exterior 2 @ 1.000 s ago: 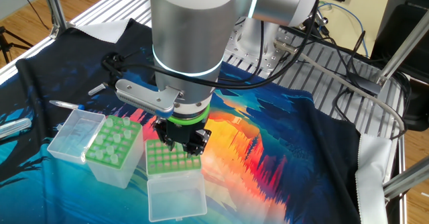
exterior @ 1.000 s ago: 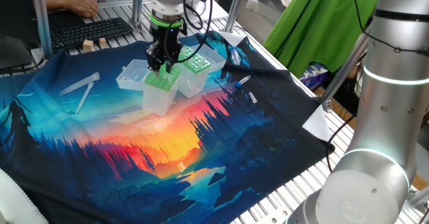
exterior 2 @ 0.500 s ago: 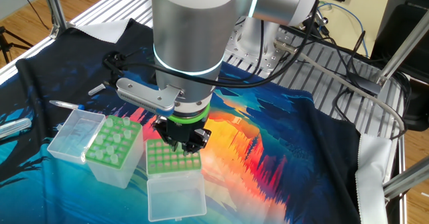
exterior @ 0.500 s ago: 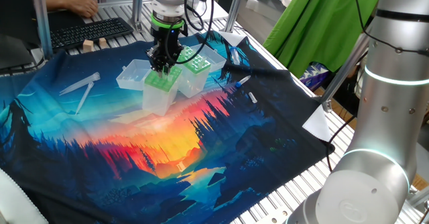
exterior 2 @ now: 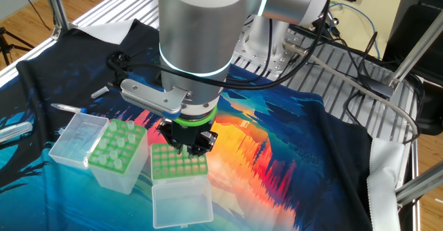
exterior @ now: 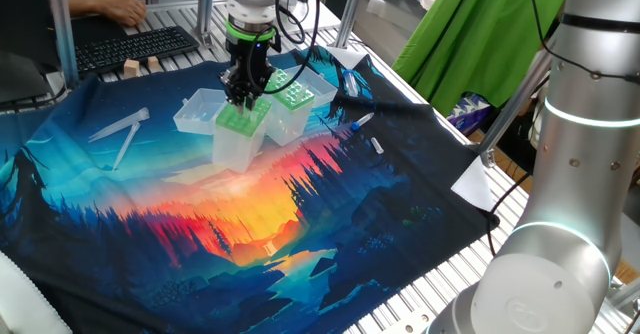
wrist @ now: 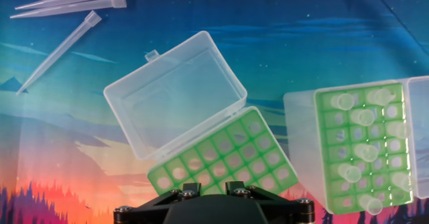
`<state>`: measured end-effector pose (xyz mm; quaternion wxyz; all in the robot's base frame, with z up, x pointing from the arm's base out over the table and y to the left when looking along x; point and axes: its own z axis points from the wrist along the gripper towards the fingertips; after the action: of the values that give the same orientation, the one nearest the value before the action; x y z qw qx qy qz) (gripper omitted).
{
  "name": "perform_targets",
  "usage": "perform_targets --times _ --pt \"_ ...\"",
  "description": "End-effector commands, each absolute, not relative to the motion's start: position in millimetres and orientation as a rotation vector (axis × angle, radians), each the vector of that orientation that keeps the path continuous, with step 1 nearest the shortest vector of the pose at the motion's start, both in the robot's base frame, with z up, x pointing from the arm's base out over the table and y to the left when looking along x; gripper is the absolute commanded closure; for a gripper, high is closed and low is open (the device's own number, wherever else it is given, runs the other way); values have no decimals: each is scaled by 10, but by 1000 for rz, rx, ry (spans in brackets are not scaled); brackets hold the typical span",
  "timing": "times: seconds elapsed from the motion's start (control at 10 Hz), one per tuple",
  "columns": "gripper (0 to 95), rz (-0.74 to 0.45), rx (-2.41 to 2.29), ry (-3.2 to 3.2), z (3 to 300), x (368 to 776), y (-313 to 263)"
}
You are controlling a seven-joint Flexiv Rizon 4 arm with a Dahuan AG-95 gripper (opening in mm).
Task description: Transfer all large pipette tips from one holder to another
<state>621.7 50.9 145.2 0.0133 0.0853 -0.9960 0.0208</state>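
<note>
Printed landscape cloth (exterior: 300,234) covers table; keyboard (exterior: 135,46) behind; green fabric (exterior: 480,34).

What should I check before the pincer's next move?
1. Pincer over the wide-hole holder: ok.
2. Pincer pointing straight down: ok.
3. Tip gripped: cannot tell, fingertips hidden in every view.
4. Wide-hole holder's lid swung open: ok.
5. Free holes in the dotted holder: ok, only some hold tips.
6. All tips racked: not ok, three loose tips lie on the cloth.
</note>
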Motion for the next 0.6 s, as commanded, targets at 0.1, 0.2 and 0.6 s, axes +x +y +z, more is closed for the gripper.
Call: perform_targets --times 0.1,0.2,0.6 --pt "760 68 265 -3105 1448 6205 501" --pt "760 69 265 -3105 1447 6203 501" --pt "760 66 264 -3107 1440 6196 502"
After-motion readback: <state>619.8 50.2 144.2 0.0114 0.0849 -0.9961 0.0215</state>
